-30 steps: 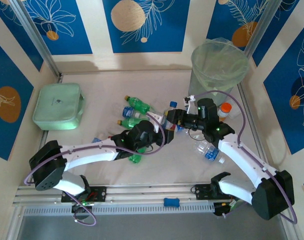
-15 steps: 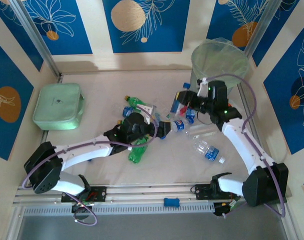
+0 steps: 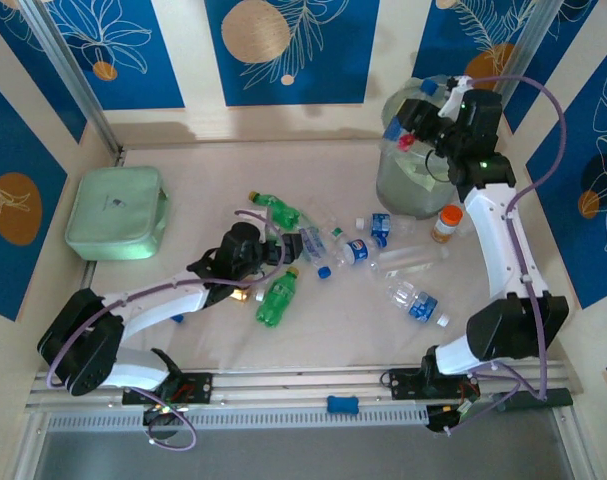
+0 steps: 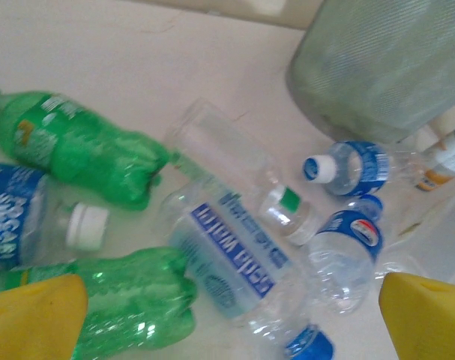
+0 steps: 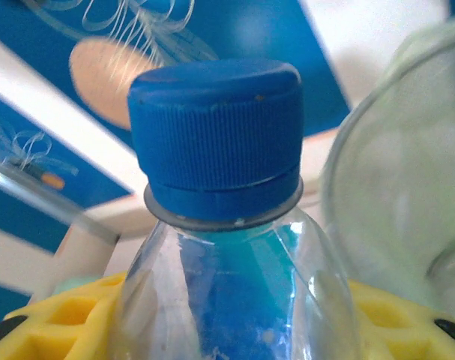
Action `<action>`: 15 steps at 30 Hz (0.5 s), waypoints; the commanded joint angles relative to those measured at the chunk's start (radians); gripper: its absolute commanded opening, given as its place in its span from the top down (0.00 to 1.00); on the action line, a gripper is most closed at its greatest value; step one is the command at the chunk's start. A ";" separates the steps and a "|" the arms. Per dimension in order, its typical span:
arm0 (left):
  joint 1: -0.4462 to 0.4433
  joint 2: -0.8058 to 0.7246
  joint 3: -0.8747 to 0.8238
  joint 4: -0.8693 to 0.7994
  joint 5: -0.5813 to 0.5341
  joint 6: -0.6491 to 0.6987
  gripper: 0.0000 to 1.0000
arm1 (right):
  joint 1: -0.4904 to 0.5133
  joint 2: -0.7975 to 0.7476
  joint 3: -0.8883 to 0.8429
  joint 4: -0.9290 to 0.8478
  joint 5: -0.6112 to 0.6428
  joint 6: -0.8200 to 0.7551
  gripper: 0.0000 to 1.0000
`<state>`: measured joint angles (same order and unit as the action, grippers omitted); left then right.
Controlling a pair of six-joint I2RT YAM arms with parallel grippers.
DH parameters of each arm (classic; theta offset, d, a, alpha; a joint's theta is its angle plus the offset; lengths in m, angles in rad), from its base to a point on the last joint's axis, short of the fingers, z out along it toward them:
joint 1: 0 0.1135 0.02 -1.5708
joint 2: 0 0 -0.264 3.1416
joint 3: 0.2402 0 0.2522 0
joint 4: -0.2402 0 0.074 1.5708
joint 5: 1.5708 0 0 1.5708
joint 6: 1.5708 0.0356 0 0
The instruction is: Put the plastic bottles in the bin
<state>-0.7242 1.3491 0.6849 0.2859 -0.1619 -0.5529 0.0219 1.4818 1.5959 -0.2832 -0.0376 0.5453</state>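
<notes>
The left gripper (image 3: 281,252) hangs wide and empty over some six loose plastic bottles (image 3: 276,300) on the table (image 3: 183,170), at 8 o'clock from the bin (image 3: 415,195), while the right gripper (image 3: 409,126) holds a blue-capped bottle (image 5: 227,225) at the bin's 10 o'clock rim, so I judge most of the job is undone.

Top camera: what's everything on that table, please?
bin: one, translucent grey, green liner, far right.
held bottle: one, clear, blue cap, at the bin's rim.
clear bottles: at least five, blue labels, mid-table.
green bottles: at least two, yellow caps, mid-table.
white bottle: one, orange cap, beside the bin.
box: one, mint green, left side.
right gripper: one, yellow fingers, shut on the held bottle.
left gripper: one, yellow fingers, open, mid-table.
</notes>
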 commanded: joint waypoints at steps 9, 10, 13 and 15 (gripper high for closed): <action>0.034 -0.058 -0.084 0.033 0.027 -0.050 0.01 | -0.063 0.216 0.181 0.080 0.260 -0.099 0.50; 0.034 -0.060 -0.084 0.032 0.026 -0.050 0.01 | -0.066 0.238 0.198 0.067 0.260 -0.100 0.50; 0.035 -0.061 -0.084 0.030 0.030 -0.049 0.01 | -0.071 0.295 0.234 0.025 0.256 -0.093 0.49; 0.034 -0.059 -0.084 0.029 0.034 -0.048 0.01 | -0.073 0.328 0.245 0.000 0.247 -0.086 0.48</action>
<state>-0.7002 1.3094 0.6086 0.2989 -0.1459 -0.5968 -0.0471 1.7821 1.8011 -0.2390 0.1909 0.4706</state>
